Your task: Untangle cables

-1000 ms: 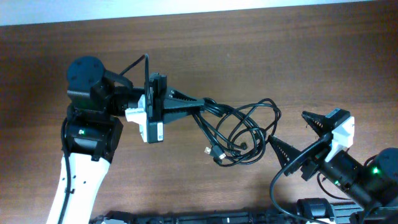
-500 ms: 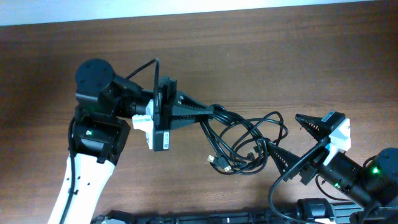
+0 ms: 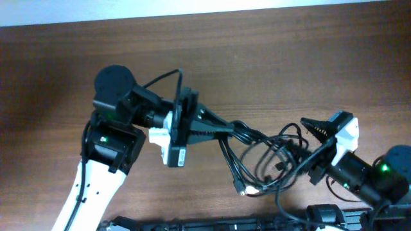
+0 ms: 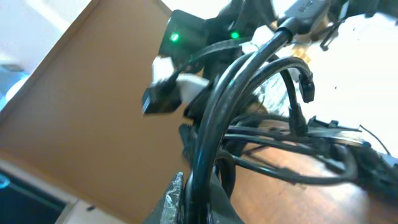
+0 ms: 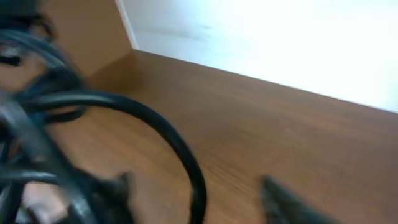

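The cables [image 3: 263,154] are a tangle of thin black loops held above the brown table, with small plug ends [image 3: 244,189] hanging toward the front. My left gripper [image 3: 221,125] is shut on the bundle's left end, where several strands run together. In the left wrist view these strands [image 4: 211,124] rise from between the pinching fingers [image 4: 177,193]. My right gripper [image 3: 307,149] sits at the right side of the tangle. In the right wrist view its fingers stand apart, with one cable loop [image 5: 180,149] passing between them, touching neither finger. That view is blurred.
The table's far edge [image 3: 205,16] runs along the top, with a white surface beyond it. Dark equipment [image 3: 212,224] lines the front edge. The left arm's white link [image 3: 83,186] crosses the front left, and its own thick black wire [image 3: 160,80] arches above the wrist.
My left arm has moved right, dragging the cable bundle with it. The bundle's right loops have moved in around the right gripper, and its jaws have narrowed.
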Controlling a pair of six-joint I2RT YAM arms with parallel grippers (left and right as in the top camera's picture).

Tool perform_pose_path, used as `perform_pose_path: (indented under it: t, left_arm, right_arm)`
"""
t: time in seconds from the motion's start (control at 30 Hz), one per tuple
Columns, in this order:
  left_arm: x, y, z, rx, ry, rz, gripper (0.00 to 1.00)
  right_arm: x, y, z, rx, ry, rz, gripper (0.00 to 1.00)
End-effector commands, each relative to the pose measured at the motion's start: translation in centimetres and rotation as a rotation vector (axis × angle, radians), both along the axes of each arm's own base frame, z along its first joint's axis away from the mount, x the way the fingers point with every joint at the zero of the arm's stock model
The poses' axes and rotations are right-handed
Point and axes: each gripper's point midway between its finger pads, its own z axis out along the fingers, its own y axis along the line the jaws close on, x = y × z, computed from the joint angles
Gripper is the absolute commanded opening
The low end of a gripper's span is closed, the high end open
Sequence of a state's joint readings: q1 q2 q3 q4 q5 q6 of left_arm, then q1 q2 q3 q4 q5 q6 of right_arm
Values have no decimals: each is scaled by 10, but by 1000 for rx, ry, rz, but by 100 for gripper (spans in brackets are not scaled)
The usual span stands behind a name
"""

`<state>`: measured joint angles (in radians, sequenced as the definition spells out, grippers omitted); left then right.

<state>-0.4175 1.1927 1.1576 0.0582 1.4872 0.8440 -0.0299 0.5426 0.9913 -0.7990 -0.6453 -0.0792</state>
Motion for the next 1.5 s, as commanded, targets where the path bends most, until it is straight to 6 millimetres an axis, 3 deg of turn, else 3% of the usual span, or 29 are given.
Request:
perform_pose_path:
  t: [0.0,0.07,0.2,0.27,0.3,0.33,0.37,0.4,0.53,0.7,1.0,1.23,1.47]
  left_arm:
    - [-19,-4,6,5,16,-65,0]
    - [-24,-4,6,15,38,-91,0]
    - [-28,-2,2,38,87,-115,0]
    - [-27,-2,0,49,113,-113,6]
    - [-27,-2,-2,57,132,-109,18]
    - [-24,-3,-4,65,150,-91,48]
    - [-21,-5,-5,72,165,-68,87]
    - [-16,-7,-7,80,182,-36,99]
    - [1,-12,-13,102,227,72,99]
    - [5,-13,-13,142,366,97,99]
    - [3,-12,-24,213,522,96,99]
    - [1,-13,-25,232,579,90,99]
    - [-18,-35,-33,291,634,6,99]
  right_arm:
    - [27,-46,-8,-123,1,-270,17]
    - [34,-66,-4,-162,-24,-386,5]
    - [42,-70,21,-151,-129,-417,4]
    - [43,-69,28,-144,-159,-412,4]
    - [43,-67,30,-140,-168,-404,4]
    - [43,-67,30,-138,-168,-400,4]
    - [43,-66,29,-139,-164,-399,4]
    - [43,-67,28,-140,-158,-399,4]
    - [41,-67,20,-146,-124,-397,4]
    - [39,-66,12,-149,-92,-390,4]
    - [32,-28,40,-21,-178,-184,4]
    - [32,-27,45,-18,-199,-179,4]
    - [31,-21,57,-8,-252,-141,4]
